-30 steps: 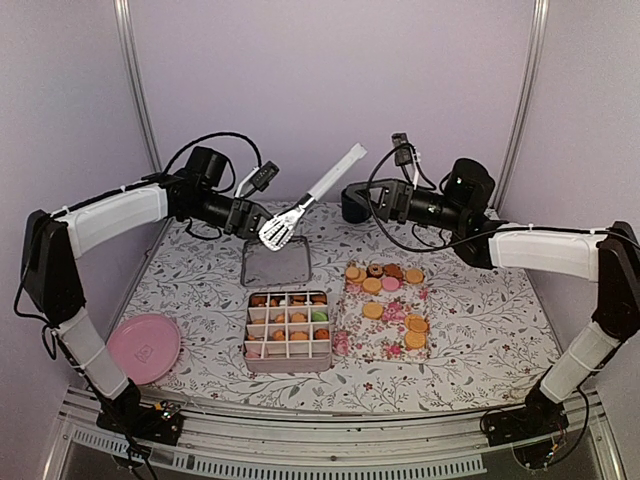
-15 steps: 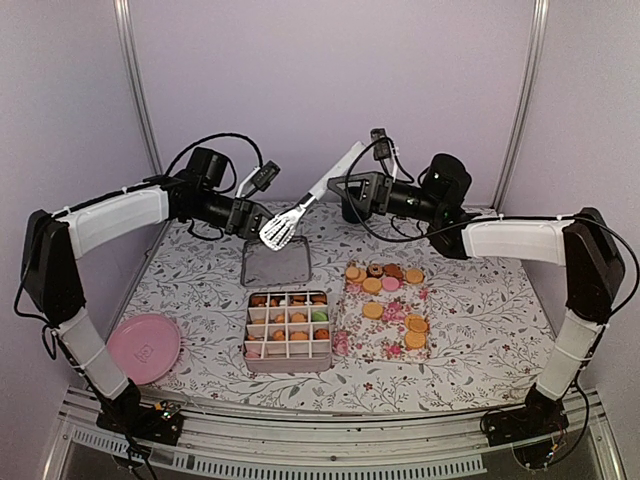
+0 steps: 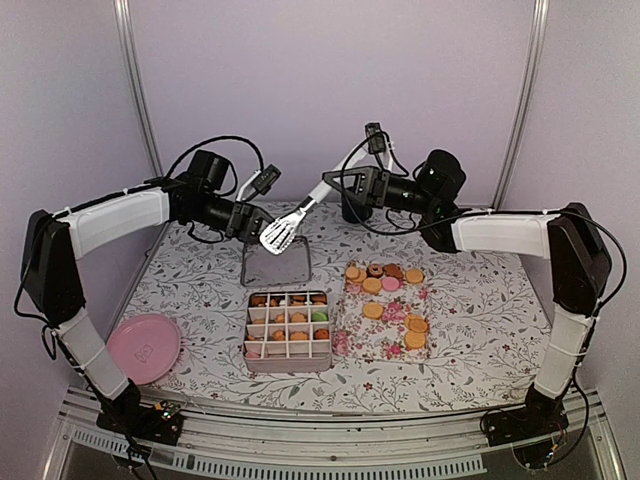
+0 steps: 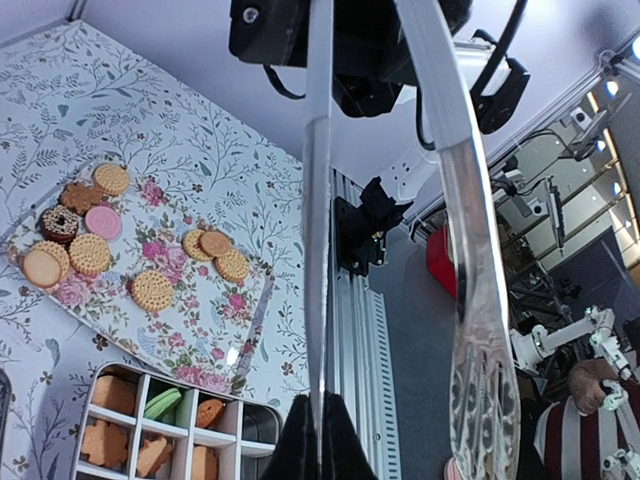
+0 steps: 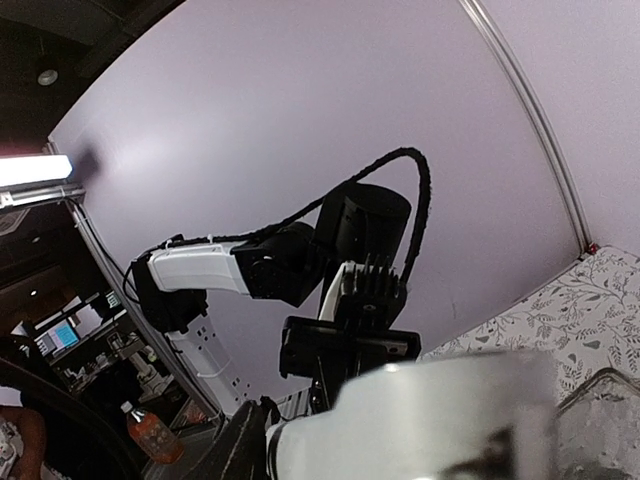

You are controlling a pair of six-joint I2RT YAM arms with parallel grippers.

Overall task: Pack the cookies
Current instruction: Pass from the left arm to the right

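Lower left of the top view: pink plate (image 3: pixel 120 346) on the flowered desk (image 3: pixel 480 320), well apart from everything else.

Upper left of centre: left hand (image 3: pixel 258 222) raised above the desk, clamped fully shut on metal tongs (image 3: pixel 280 233). The slotted ends sit lower left and the pale handle runs up and to the right. In the left wrist view both tong arms run from the hand up the frame.

Below the tongs: clear container (image 3: pixel 277 268) on the desk.

Centre: divided box (image 3: pixel 288 365), many cells holding cookies (image 3: pixel 299 335), mostly orange-tan, one green.

Upper centre: right hand (image 3: pixel 335 186) at the far end of the tongs handle. Its fingers are apart, not closed on the handle; the right wrist view gives only a pale blur at the bottom edge.

Right of the box, just beside it: flowered tray (image 3: pixel 385 335) with loose cookies, orange-tan, one pink, some dark brown. Most lie at the tray's far end, a few at its lower right.
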